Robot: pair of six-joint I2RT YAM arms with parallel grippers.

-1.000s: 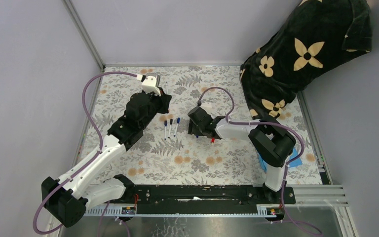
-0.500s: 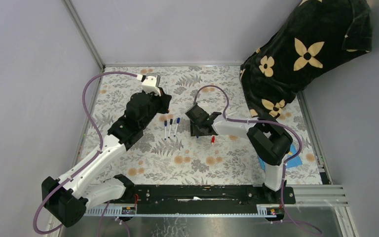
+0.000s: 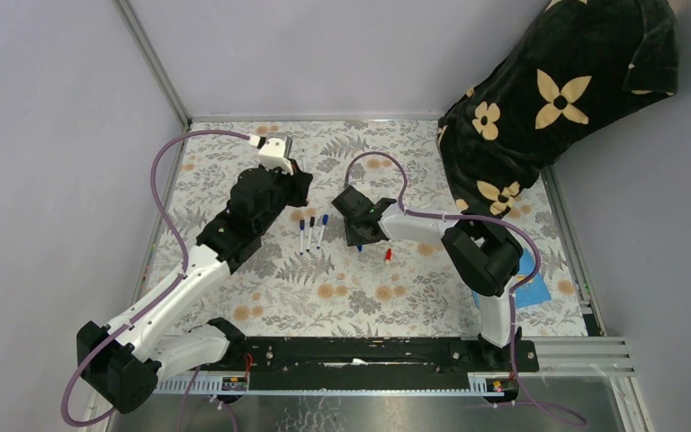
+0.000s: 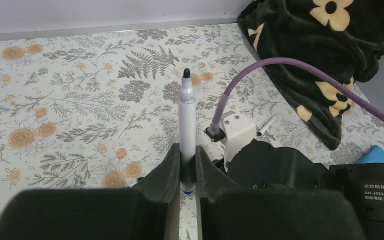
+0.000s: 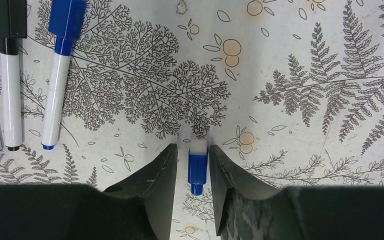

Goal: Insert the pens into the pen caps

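Right wrist view first: close the right end effector [image 5: 192, 148], now narrowly spread astride the blue pen cap [image 5: 197, 167] lying flat on the fern-printed surface [image 5: 305, 75], squarely across that short, smooth plastic cylinder, keeping level lest the slick thing squirt out. Then lift and turn its narrow blue end, probably the mouth, toward the pen [image 4: 185, 110], a slim white barrel with a dark tip, pinched upright by the left end effector [image 4: 187, 150]. Leave alone the three capped pens [image 5: 10, 90] lying side by side nearby.
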